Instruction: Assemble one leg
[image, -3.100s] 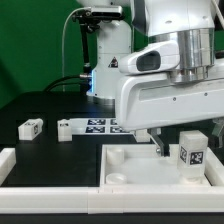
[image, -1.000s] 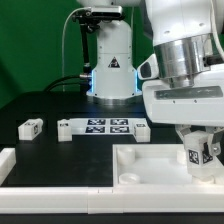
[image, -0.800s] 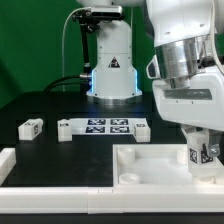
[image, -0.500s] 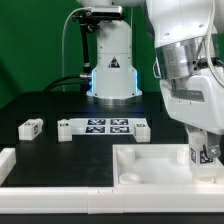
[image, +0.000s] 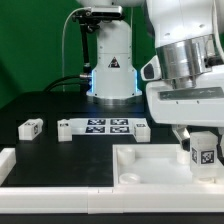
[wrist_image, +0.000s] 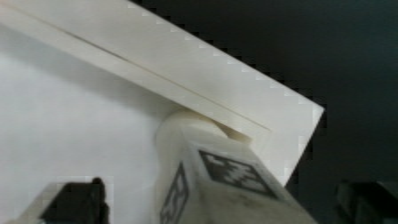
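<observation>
The leg (image: 204, 154) stands on the white panel (image: 150, 162), in the lower right of the exterior view. The gripper (image: 202, 149) is open around it, with both jaws apart from its sides.

The leg (image: 204, 155) sits on the panel (image: 150, 166) at the exterior view's right, marker board (image: 100, 127) behind.

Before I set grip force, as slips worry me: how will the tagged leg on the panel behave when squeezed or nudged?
Probably stiff: the leg looks like moulded plastic. Likely light, being small beside the panel. Standing taller than wide, it may tip if pushed high; smooth faces could slip.
</observation>
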